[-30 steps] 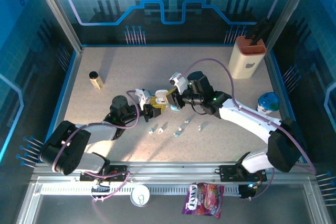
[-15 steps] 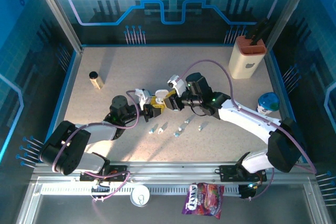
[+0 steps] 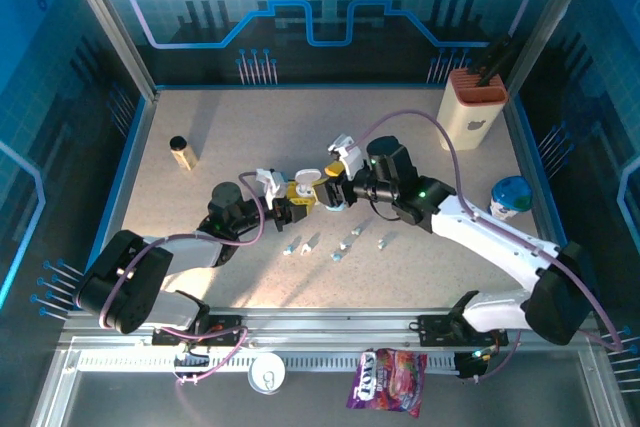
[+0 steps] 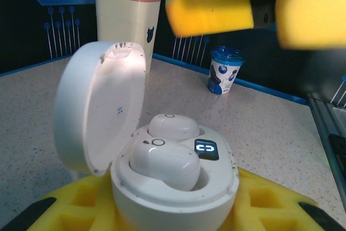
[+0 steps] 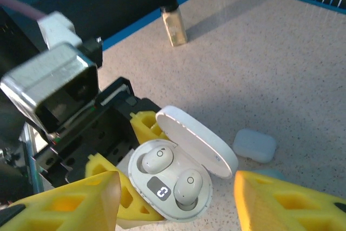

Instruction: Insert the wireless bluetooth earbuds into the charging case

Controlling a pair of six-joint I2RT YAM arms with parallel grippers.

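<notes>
Found left end effector [image 3: 290,205] clamped on open round charging case [image 4: 173,193], lid [image 4: 97,106] tipped back. Noted two white earbuds [image 4: 165,160] seated in its wells. Found right end effector [image 4: 265,6] spread wide just above case, gripping nothing. Noted loose earbuds [image 3: 345,244] lying on counter [image 3: 230,137] near both arms.

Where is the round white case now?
In the top view the case is mid-table, lid open, gripped by the left fingers; the open right fingers hover just right of it.
</notes>
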